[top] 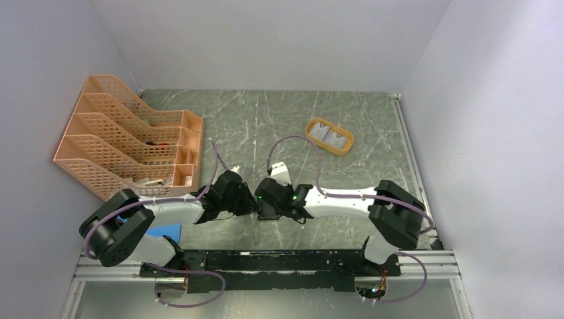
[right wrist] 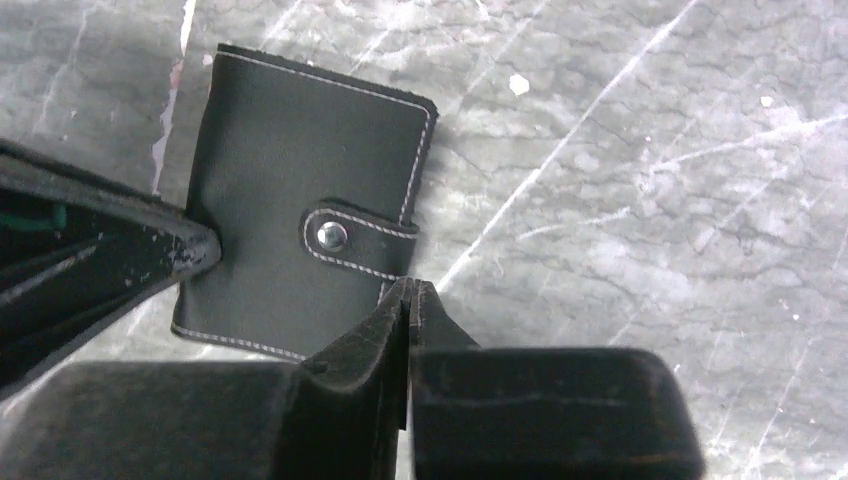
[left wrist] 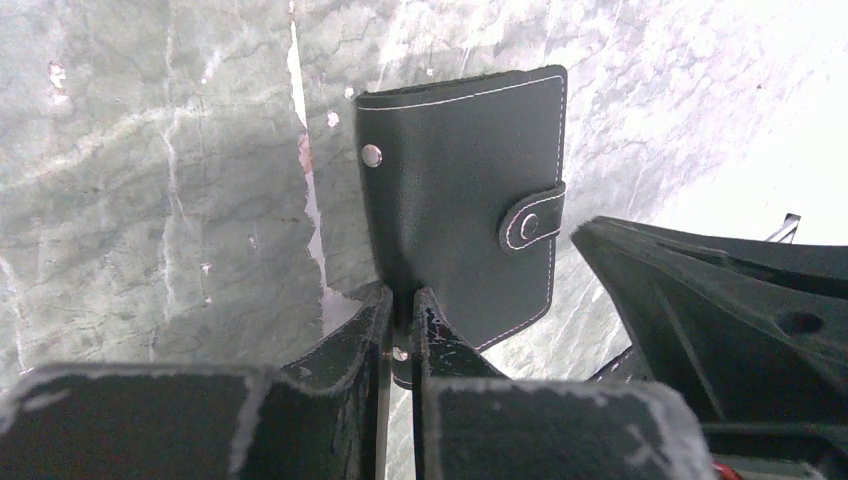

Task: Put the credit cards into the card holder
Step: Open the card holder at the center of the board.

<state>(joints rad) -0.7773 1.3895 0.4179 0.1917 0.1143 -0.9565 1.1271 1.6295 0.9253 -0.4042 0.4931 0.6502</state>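
While it stands far left on the counter [top: 266,119], file rack [top: 100,116]: orange mesh, small unclear items low in its compartments.
left end effector [left wrist: 405,310]: clenched on the card holder's near edge.
card holder [left wrist: 460,200]: folded, tab snapped, lying on the counter between both end effectors.
right end effector [right wrist: 408,295]: fingers pressed together, tips at the holder's edge by the tab.
tray [top: 311,125]: orange oval, well right of the holder, holding two pale credit cards [top: 339,139] side by side.

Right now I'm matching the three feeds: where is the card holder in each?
Top external: not visible; the left gripper and right gripper meet over it at centre.
Left wrist: card holder at centre, its near edge pinched in the left gripper.
Right wrist: upper left, with the right gripper's tips at its right edge.
Shared landmark: the snap tab, in both wrist views.
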